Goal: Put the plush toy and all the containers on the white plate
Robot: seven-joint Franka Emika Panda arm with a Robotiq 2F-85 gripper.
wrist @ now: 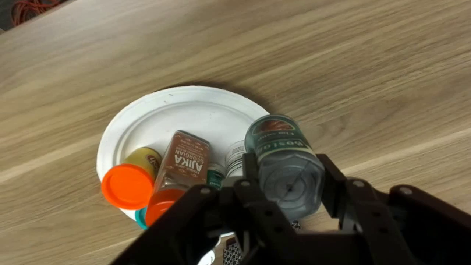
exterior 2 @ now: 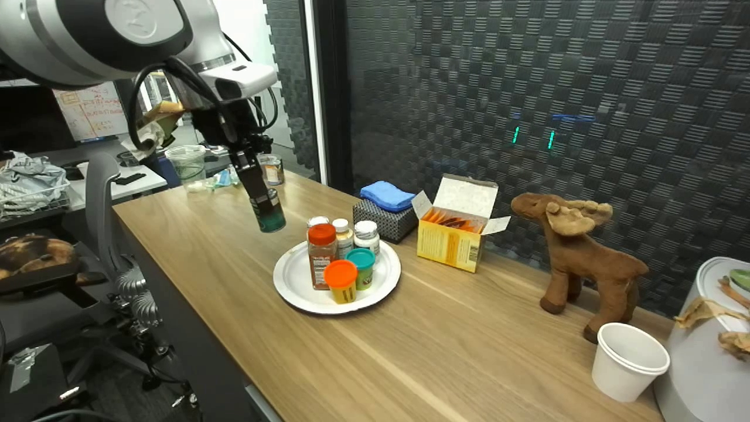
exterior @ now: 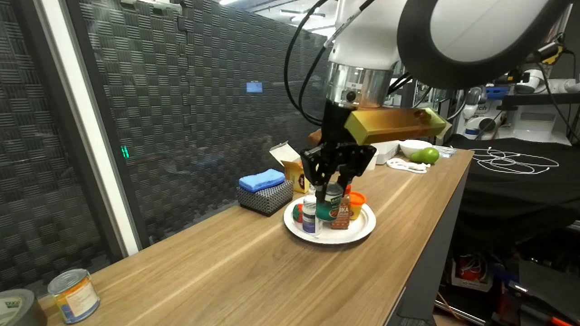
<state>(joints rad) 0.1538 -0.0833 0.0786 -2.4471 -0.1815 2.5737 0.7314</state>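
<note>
My gripper is shut on a green-labelled jar, one finger on each side of it. In an exterior view this jar hangs in the air beside the white plate. Grouped on that plate are a brown red-lidded jar, an orange-capped tub, a teal-capped tub, a white pill bottle and other small bottles. The plush toy, a brown moose, stands on the table away from the plate.
A yellow box with raised flaps and a patterned box topped by a blue cloth stand along the wall. White cups are near the plush toy. A tin can and tape roll sit at the table's far end.
</note>
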